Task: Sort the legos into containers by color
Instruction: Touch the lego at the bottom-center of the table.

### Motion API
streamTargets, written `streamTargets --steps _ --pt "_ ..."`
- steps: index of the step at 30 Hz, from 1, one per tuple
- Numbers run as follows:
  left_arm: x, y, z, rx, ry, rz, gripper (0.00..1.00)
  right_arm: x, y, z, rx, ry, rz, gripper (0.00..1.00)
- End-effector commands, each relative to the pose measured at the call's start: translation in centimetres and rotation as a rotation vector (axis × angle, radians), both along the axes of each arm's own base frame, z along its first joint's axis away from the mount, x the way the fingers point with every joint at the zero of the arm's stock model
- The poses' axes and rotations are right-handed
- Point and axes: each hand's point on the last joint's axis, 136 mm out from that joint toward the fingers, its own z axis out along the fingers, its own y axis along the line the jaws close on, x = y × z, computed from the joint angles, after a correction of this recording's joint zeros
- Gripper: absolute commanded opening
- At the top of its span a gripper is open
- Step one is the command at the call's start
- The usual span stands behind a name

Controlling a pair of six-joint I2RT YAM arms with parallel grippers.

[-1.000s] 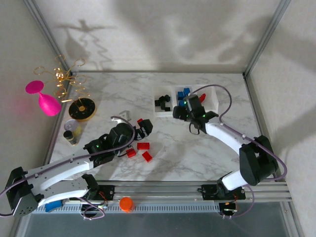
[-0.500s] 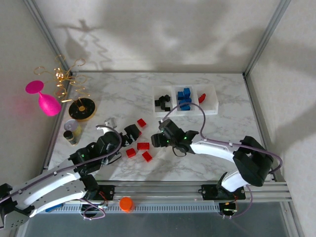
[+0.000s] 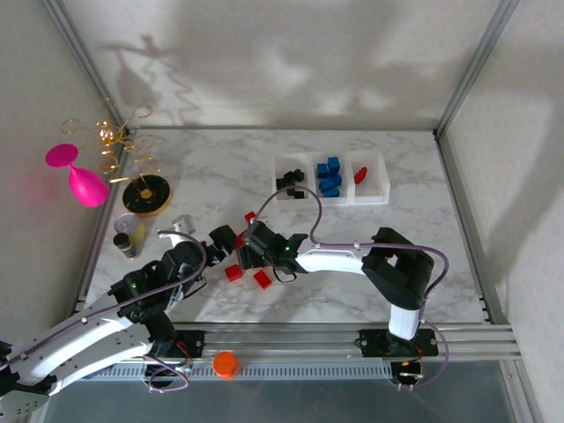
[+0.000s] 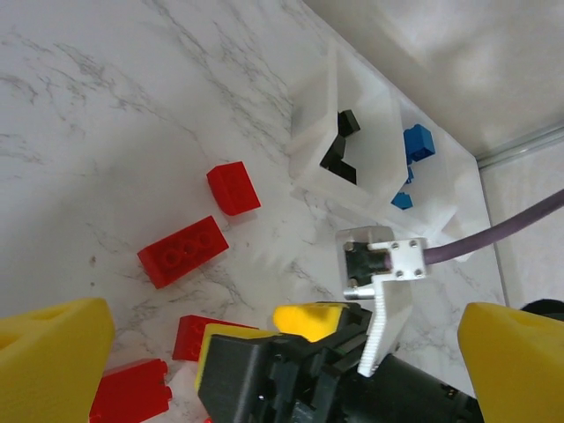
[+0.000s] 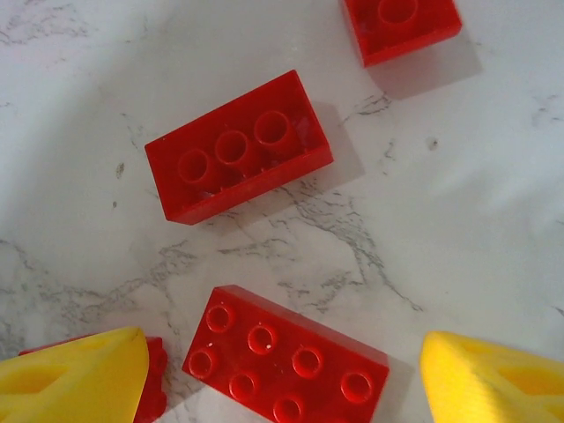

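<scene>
Several red legos lie loose on the marble near the middle left: one [image 3: 250, 216] farther back, two [image 3: 233, 272] [image 3: 263, 278] nearer. My right gripper [image 3: 250, 249] hangs over them, open; in its wrist view an oblong red brick [image 5: 286, 361] lies between the yellow fingertips [image 5: 75, 374], untouched, with another oblong brick [image 5: 238, 145] beyond. My left gripper [image 3: 220, 241] is just left of it, open and empty [image 4: 282, 361], looking at the right gripper's body. The containers [image 3: 385, 187] stand at the back, holding black legos [image 3: 291, 182], blue legos [image 3: 329, 176] and a red one [image 3: 360, 174].
A pink goblet [image 3: 75, 176], a gold wire stand [image 3: 123, 141], a black and gold disc [image 3: 145, 195] and a small cup [image 3: 129, 231] crowd the left edge. An orange cap [image 3: 226, 363] sits on the front rail. Metal frame posts stand at the back corners.
My right arm has swung from the containers down and left to the loose red bricks. My left arm has drawn back slightly toward the near left.
</scene>
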Motion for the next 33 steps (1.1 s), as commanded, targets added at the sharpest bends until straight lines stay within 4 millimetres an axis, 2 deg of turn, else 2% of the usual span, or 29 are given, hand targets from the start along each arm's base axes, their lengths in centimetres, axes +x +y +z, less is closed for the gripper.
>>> streamTargets --steps 1,6,11,20,28,33 --pt "-0.4 1.7 -0.7 0.024 0.022 0.06 1.0 0.3 0.2 -0.5 -0.028 -0.003 -0.048 0.83" --pt "-0.5 1.8 -0.5 0.017 0.016 0.062 1.0 0.2 0.2 -1.7 -0.069 0.008 -0.065 0.84" --pt "-0.5 1.8 -0.7 0.02 0.017 0.063 0.99 0.1 -0.8 -2.5 -0.113 0.011 -0.086 0.85" --pt "-0.4 1.5 -0.7 0.016 0.016 0.052 1.0 -0.7 -4.0 -2.4 -0.181 0.01 -0.125 0.81" --pt "-0.2 1.2 -0.5 0.011 0.011 0.05 1.0 -1.1 -2.0 -2.1 -0.143 0.036 -0.108 0.9" --pt "-0.3 1.9 -0.3 0.03 0.007 0.066 1.0 -1.1 -0.2 -2.2 -0.094 0.059 -0.085 0.91"
